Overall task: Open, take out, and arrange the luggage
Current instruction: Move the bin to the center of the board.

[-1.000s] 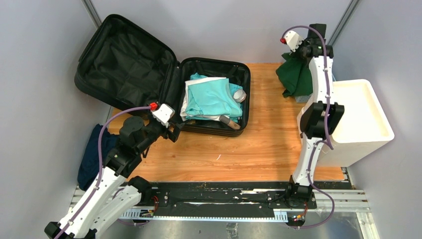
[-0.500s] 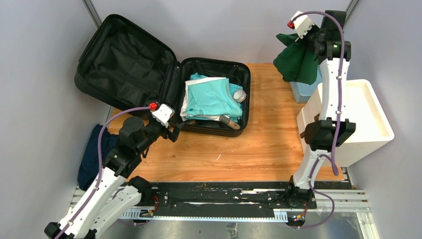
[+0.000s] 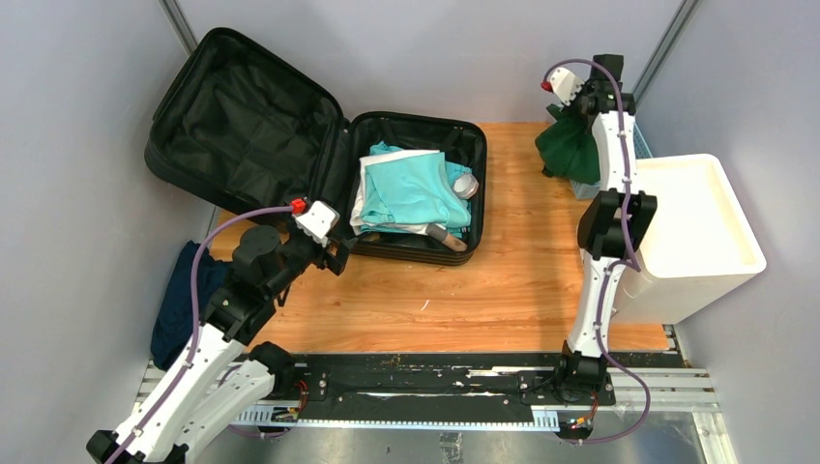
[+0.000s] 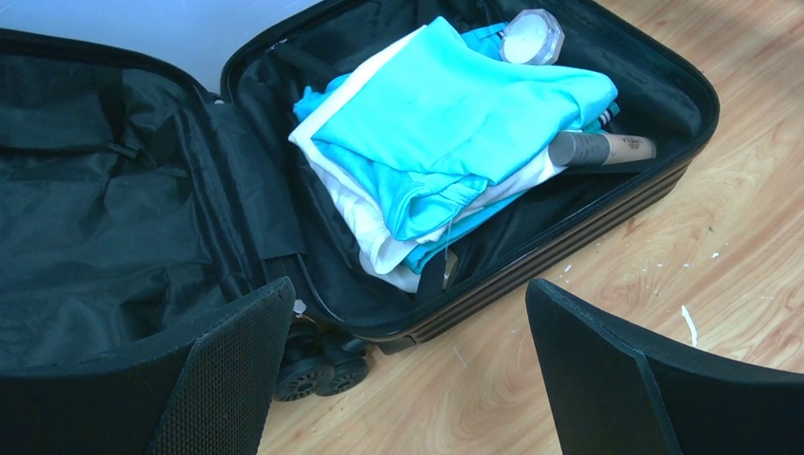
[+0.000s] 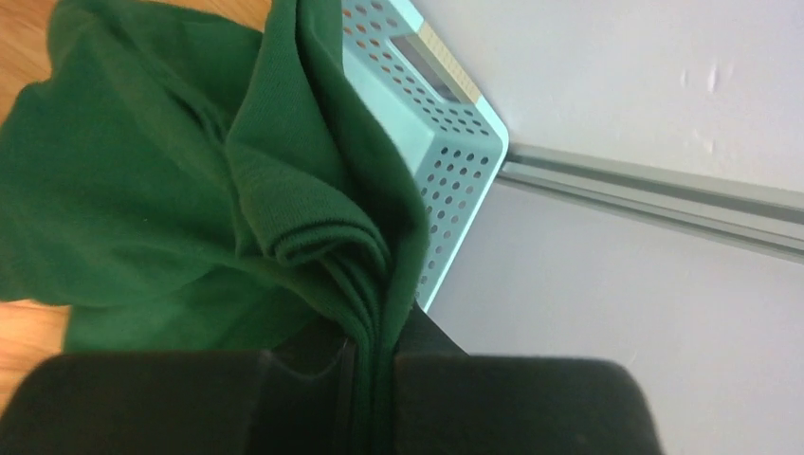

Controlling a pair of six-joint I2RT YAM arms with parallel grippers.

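The black suitcase point(image 3: 247, 116) lies open at the back left, lid leaning on the wall. Its base holds folded turquoise and white clothes point(image 3: 414, 188), a round white jar point(image 3: 466, 184) and a tan tube point(image 3: 448, 238); all show in the left wrist view too, suitcase point(image 4: 114, 218), clothes point(image 4: 455, 133). My left gripper point(image 3: 338, 256) is open and empty, just off the suitcase's near corner by its wheels point(image 4: 318, 370). My right gripper point(image 3: 578, 111) is shut on a dark green garment point(image 3: 569, 150), hanging it over the light-blue mesh basket point(image 5: 427, 123); the garment point(image 5: 190, 161) bunches between the fingers.
A white drawer unit point(image 3: 691, 232) stands at the right edge, beside the right arm. A dark blue garment point(image 3: 179, 300) lies off the table's left edge. The wooden tabletop point(image 3: 483, 290) lies between the suitcase and the arm bases.
My right arm swung with the green garment: first up and right, now back down and left over the basket. The left arm and suitcase have not moved.
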